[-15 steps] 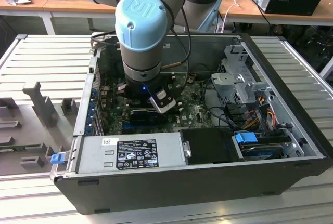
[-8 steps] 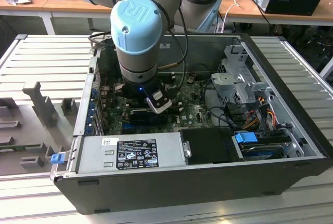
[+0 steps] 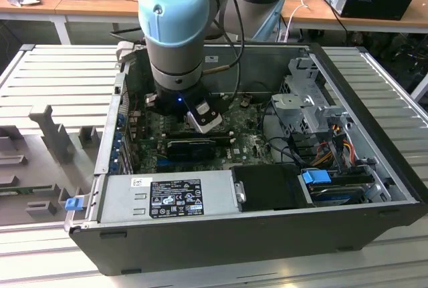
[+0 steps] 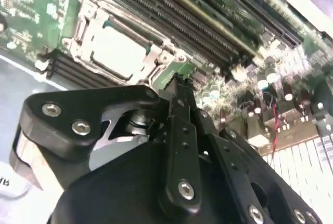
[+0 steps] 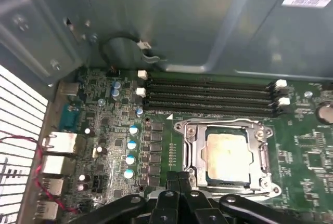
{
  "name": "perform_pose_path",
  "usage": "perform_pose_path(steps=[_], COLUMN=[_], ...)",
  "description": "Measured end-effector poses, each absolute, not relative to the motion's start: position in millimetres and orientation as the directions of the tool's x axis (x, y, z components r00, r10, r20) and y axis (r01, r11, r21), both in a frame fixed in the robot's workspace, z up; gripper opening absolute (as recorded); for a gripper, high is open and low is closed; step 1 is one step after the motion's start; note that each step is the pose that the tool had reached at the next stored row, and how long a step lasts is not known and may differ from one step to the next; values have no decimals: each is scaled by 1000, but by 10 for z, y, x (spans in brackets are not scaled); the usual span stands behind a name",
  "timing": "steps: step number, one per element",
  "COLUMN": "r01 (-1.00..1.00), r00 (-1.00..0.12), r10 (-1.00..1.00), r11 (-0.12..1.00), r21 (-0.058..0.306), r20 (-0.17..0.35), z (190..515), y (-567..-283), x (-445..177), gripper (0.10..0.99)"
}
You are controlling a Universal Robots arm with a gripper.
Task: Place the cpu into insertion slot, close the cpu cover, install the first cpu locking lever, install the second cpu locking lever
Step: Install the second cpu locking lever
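The pincer (image 5: 179,178) hangs just beside the near edge of the insertion slot (image 5: 227,155), and its two black fingers (image 5: 186,181) are pressed together with nothing between them. In both wrist views the cpu (image 5: 226,152) lies flat in the slot, its pale shiny top showing through the big square window of the cpu cover (image 5: 191,142). The cover is a thin silvery metal frame and it lies down flat around the chip.

On the far side of the slot run four long black memory slots (image 5: 208,95) with white clips at their ends. To one side stands a row of small round cans with blue tops (image 5: 131,151), and past them boxy silver plugs (image 5: 58,146) and a thin red wire (image 5: 23,140). The green board (image 5: 307,156) is crowded with tiny parts.

In the exterior view the arm (image 3: 175,27), with its fat light-blue cap, reaches down into the open black computer case (image 3: 267,234). The case walls rise all around. A grey box with a label (image 3: 167,198) sits along the near wall, and a blue tab (image 3: 315,176) lies toward the exterior view's right. The case lies on a ribbed grey counter (image 3: 60,74).
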State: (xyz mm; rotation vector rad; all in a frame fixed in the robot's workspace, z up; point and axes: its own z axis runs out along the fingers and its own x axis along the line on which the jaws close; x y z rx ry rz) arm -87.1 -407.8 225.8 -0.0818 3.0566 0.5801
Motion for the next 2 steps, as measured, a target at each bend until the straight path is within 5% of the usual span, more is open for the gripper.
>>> perform_pose_path(steps=[2], r01=[-57], r00=[-998], r10=[-46], r11=[929], r21=[365], r20=[-39], z=[2310], y=[-4078], x=[-871], gripper=[106])
